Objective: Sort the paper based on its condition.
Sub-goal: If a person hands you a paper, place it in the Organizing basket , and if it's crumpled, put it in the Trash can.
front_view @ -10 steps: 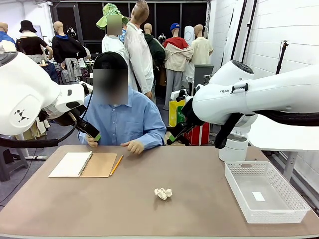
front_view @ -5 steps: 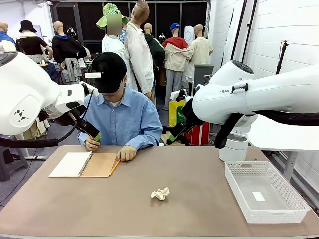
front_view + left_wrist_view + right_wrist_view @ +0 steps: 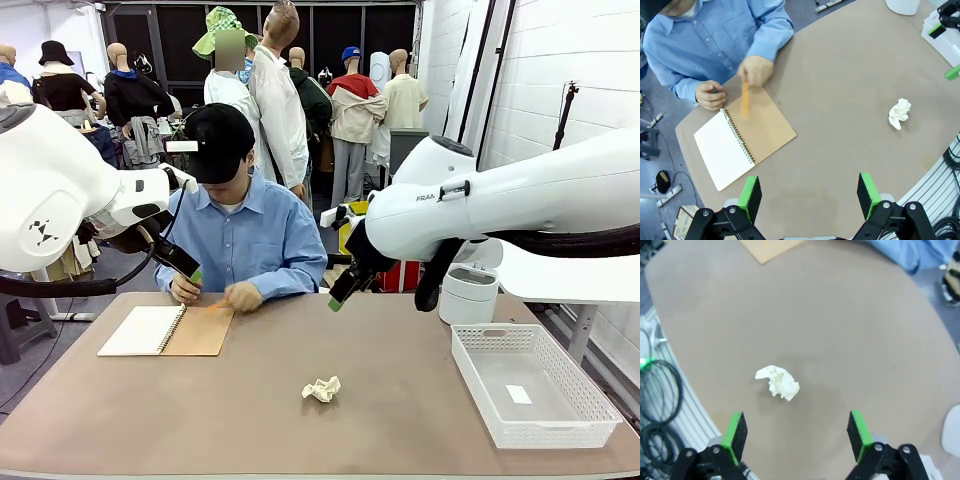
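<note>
Currently left gripper (image 3: 810, 192) is hovering open above the notebook (image 3: 165, 330) at far left; crumpled paper (image 3: 322, 389) is lying mid-table, not yet sorted; right gripper (image 3: 796, 432) is hanging open over it; white basket (image 3: 472, 385) is waiting near right.

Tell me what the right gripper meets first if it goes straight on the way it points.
The right gripper, jaws open, would probably meet the crumpled paper first; it lies within the gripper's span, off-centre. Failing that, the bare table beside it. Depth is unclear.
</note>
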